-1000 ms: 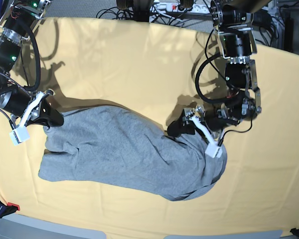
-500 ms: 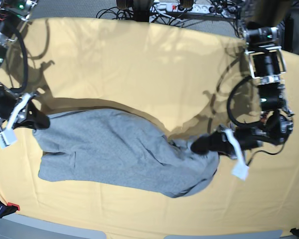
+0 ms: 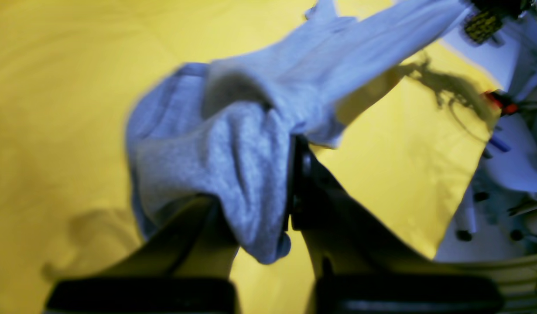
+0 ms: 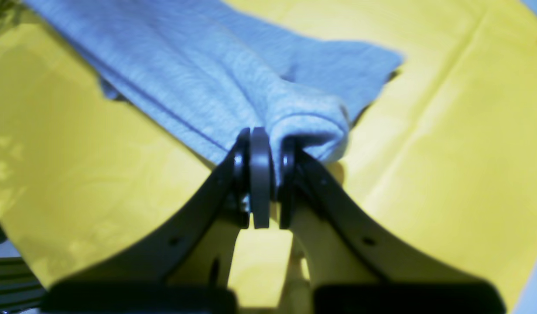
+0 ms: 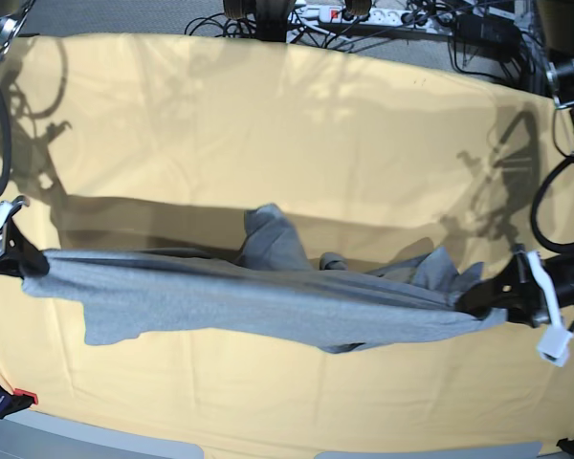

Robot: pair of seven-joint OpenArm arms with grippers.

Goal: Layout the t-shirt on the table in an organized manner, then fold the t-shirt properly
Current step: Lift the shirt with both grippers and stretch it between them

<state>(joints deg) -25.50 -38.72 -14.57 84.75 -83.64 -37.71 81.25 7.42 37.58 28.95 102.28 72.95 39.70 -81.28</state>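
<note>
T-shirt (image 5: 268,301) cloth felt soft and floppy, sagging while my left gripper (image 5: 493,298) and right gripper (image 5: 24,260) pinched its two far ends above the table (image 5: 297,124).

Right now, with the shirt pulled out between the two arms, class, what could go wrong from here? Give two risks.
1. The left gripper pinches a thick bunched wad of the t-shirt, not a clean edge. It could slip out, or the shirt may land crumpled.
2. The right gripper holds only a narrow rolled fold. With the cloth stretched taut above the table, more pulling may tug it free.
</note>
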